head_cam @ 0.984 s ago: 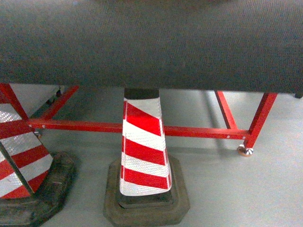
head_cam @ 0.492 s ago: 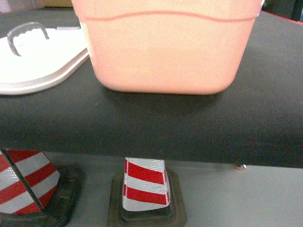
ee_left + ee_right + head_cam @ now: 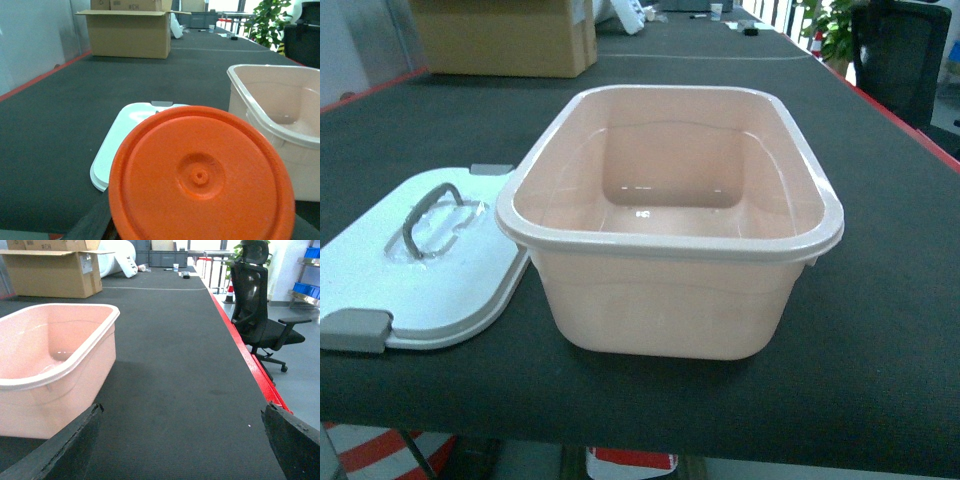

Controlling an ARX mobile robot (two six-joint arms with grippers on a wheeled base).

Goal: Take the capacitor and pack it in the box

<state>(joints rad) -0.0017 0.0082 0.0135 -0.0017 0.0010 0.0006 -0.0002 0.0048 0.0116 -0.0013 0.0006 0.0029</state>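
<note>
The box (image 3: pixel 670 300), a pale pink tub, stands open and empty on the dark table; it also shows in the left wrist view (image 3: pixel 280 130) and the right wrist view (image 3: pixel 50 365). Its white lid (image 3: pixel 420 280) with a grey handle lies flat at its left side. A round orange end face, the capacitor (image 3: pixel 200 175), fills the lower left wrist view, held just left of the box. My left gripper (image 3: pixel 200 227) is shut on it; dark fingers show on both sides. My right gripper (image 3: pixel 181 440) is open over bare mat, right of the box. Neither gripper appears in the head view.
A brown cardboard carton (image 3: pixel 505 35) stands at the table's far left. A black office chair (image 3: pixel 257 310) stands beyond the red table edge (image 3: pixel 245 360) on the right. A red-and-white striped cone (image 3: pixel 630 462) shows under the table's near edge.
The head view has swung up from the floor and cones under the table to the tabletop. The open box and its lid are now fully in view.
</note>
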